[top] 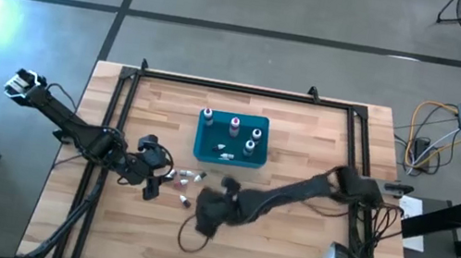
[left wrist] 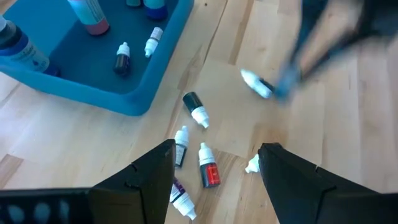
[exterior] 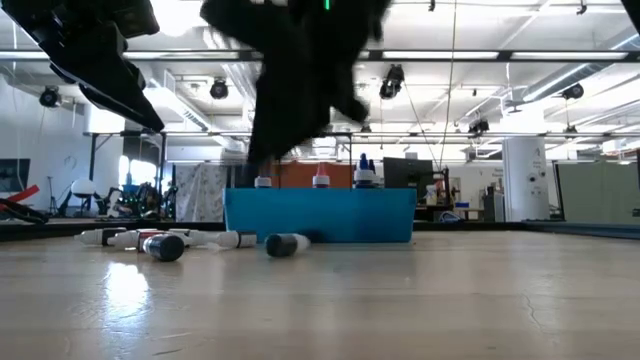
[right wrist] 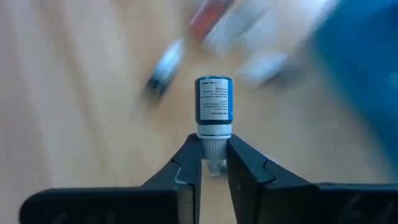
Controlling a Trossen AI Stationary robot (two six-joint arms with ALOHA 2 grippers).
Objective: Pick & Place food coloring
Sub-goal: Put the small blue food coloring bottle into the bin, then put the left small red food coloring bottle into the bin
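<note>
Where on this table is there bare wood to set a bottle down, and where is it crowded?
Bare wood lies left and right of the teal bin and along the near edge. Crowded: loose food coloring bottles in front of the bin, between the left gripper and the right gripper.

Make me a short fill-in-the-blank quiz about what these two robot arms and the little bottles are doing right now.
1. The right claw is shut on a small bottle with a ____ body.
2. The left claw hangs ____ above the loose bottles lying on the table.
3. Several bottles already sit inside the teal ____.

Missing words: blue; open; bin
</note>
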